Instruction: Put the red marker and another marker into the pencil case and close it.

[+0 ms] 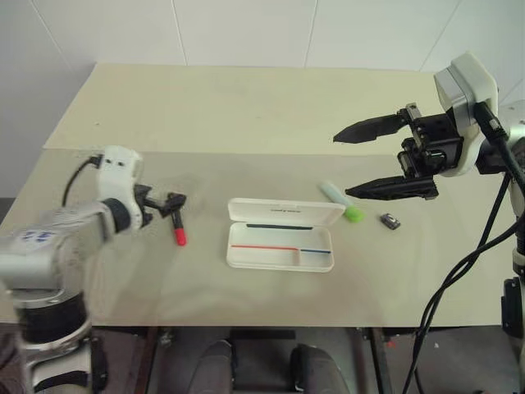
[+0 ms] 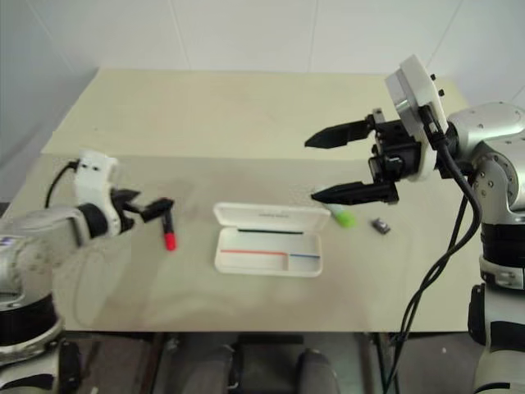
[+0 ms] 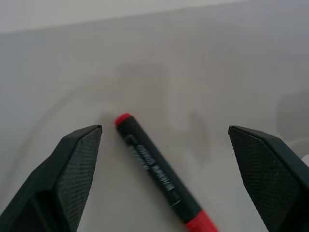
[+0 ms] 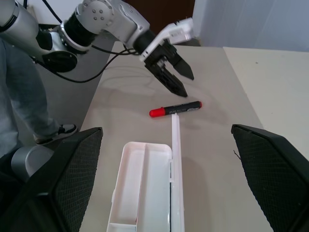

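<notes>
The step in hand is the pickup of the red marker (image 1: 177, 228); nothing has yet been loaded into the pencil case (image 1: 281, 234), which lies open at the middle of the table (image 1: 246, 107) with its lid folded back and its tray empty. The left gripper (image 1: 170, 204) hovers just over the marker with its two fingers spread wide and nothing between them; in the left wrist view the marker (image 3: 157, 174) lies on the table between the open fingers, not yet touched. The marker rests to the left of the case, near it but apart. Its long axis runs roughly front to back on the table, the red cap pointing toward the robot and the dark barrel end pointing away. The next move calls for lowering the left gripper so that the fingers straddle the barrel across its width, then closing on it near the middle. The green highlighter (image 1: 342, 202) lies just beside the case's right far corner, slanted, with its green cap toward the robot and to the right; a small dark clip (image 1: 390, 221) lies further right. The right gripper (image 1: 361, 160) is held above the highlighter, fully open and empty.
</notes>
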